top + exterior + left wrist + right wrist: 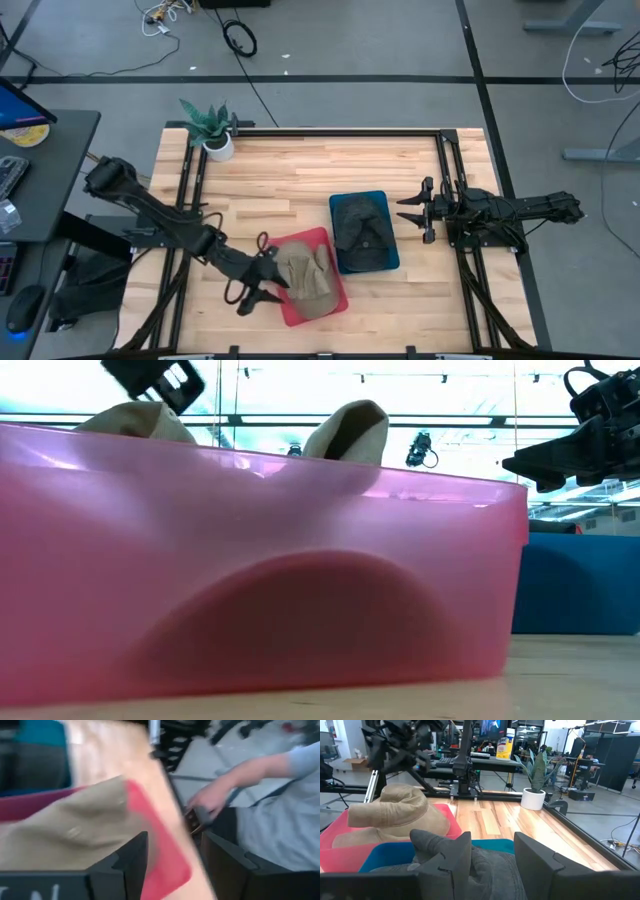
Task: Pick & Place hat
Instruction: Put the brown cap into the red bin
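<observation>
A tan hat (308,275) lies crumpled in the red bin (300,318), and its crown rises above the bin's wall (300,560). My left gripper (255,288) hovers open at the bin's left side, just off the hat. In the left wrist view its fingers (135,865) stand apart with nothing between them, and the tan hat (65,835) lies ahead. A dark grey hat (362,232) sits in the blue bin (392,262). My right gripper (408,212) waits open at the blue bin's right, above the table.
A potted plant (215,130) stands at the table's far left corner. Black rails (300,130) frame the tabletop. A person's hand (210,800) and light sleeve show beyond the table's near edge. Bare wood lies along the far half of the table.
</observation>
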Robot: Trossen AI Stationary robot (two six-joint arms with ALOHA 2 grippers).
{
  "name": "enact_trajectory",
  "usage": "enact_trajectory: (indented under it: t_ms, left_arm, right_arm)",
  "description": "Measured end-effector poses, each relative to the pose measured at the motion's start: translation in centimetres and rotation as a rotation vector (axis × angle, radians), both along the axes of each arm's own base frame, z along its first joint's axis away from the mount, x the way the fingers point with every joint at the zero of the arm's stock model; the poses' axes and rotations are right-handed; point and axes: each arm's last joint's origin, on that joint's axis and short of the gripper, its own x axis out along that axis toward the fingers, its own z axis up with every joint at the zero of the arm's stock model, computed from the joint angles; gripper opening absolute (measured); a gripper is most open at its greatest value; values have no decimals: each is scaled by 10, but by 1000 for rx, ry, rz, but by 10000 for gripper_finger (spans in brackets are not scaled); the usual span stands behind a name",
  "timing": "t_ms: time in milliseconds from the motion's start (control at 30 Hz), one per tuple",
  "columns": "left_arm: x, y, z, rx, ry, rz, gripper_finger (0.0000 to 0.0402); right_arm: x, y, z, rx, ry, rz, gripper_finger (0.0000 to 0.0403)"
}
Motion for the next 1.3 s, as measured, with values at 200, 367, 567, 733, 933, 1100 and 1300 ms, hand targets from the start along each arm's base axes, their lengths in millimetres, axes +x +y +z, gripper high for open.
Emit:
enact_trajectory:
  t_ms: [200, 367, 567, 733, 933, 1100, 1300]
  left_arm:
    - [-28, 20, -6, 204, 194, 220, 152]
    - [-29, 24, -25, 254, 344, 323, 126]
    - [-6, 9, -44, 241, 279, 267, 113]
    - [9, -2, -59, 227, 225, 207, 113]
    - [11, 0, -50, 174, 184, 204, 112]
    - [16, -2, -40, 112, 104, 211, 112]
    - [17, 0, -40, 83, 109, 237, 112]
  right_arm:
    - [0, 0, 0, 0, 0, 0, 155]
    - [0, 0, 0, 0, 0, 0, 155]
    - [0, 0, 0, 0, -1, 0, 155]
    - [0, 0, 0, 0, 0, 0, 155]
    - [0, 0, 0, 0, 0, 0, 155]
    - [0, 0, 0, 0, 0, 0, 155]
    - [0, 0, 0, 0, 0, 0, 155]
